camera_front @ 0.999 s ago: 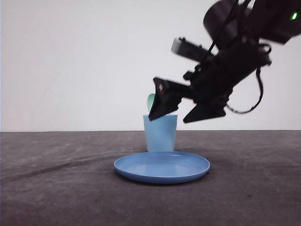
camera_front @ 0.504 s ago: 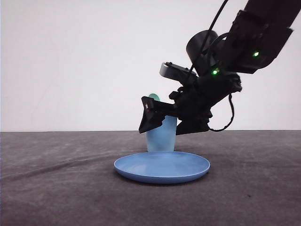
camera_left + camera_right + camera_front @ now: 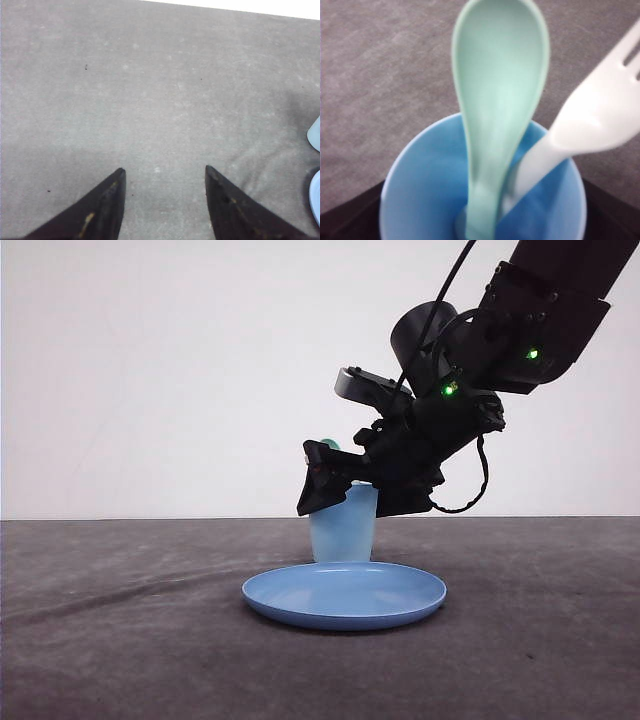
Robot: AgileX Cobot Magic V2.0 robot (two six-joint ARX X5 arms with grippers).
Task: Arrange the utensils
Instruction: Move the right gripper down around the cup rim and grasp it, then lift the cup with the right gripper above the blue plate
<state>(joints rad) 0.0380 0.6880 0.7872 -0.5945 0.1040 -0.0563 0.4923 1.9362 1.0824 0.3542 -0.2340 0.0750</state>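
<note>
A mint-green spoon (image 3: 497, 100) and a white fork (image 3: 590, 120) stand handle-down in the light blue cup (image 3: 425, 190). In the front view the cup (image 3: 343, 535) stands just behind the blue plate (image 3: 345, 595), with the spoon's bowl tip (image 3: 327, 444) peeking over the arm. My right gripper (image 3: 345, 508) is open and straddles the cup's top, its dark fingers (image 3: 345, 215) on either side of the rim. My left gripper (image 3: 164, 171) is open over bare table with nothing between its fingers.
The grey table (image 3: 120, 640) stretches wide to the left and right of the plate. In the left wrist view, slivers of the cup (image 3: 315, 135) and the plate (image 3: 316, 195) show at the frame's edge.
The right arm has come down and to the left, from above the cup to straddling its rim. Cup, plate and spoon have stayed in place.
</note>
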